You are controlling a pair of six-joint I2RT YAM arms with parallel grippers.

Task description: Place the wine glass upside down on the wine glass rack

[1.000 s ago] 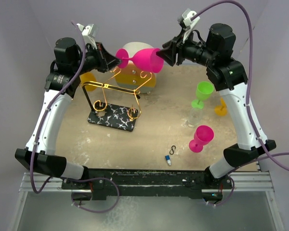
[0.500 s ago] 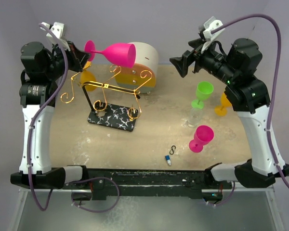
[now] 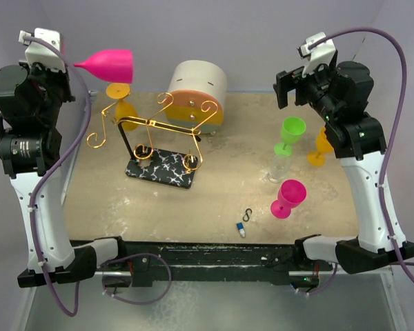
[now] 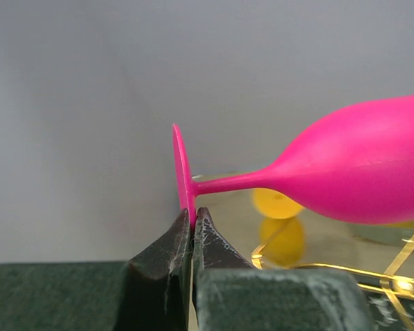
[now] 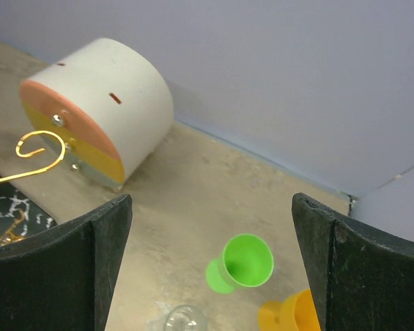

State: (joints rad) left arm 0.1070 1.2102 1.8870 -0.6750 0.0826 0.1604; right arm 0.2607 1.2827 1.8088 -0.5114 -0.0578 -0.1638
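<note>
Left wrist: gripper point(image 4: 194, 215) clamps wine glass point(image 4: 359, 172) foot edge.

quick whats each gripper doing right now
left gripper: closed on the foot of the pink wine glass
right gripper: open, holding nothing

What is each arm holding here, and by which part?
The left gripper pinches the pink wine glass by the edge of its foot; the right gripper holds nothing.

The left pincer point(image 4: 193, 219), jaws pressed together, nips the foot rim of the pink wine glass point(image 4: 362, 172). The glass lies sideways, its bowl toward 3 o'clock. Beneath the stem is a blurred yellow shape point(image 4: 279, 207), possibly another glass. Gold wire of the wine glass rack point(image 4: 402, 264) crosses at 4 o'clock.
</note>
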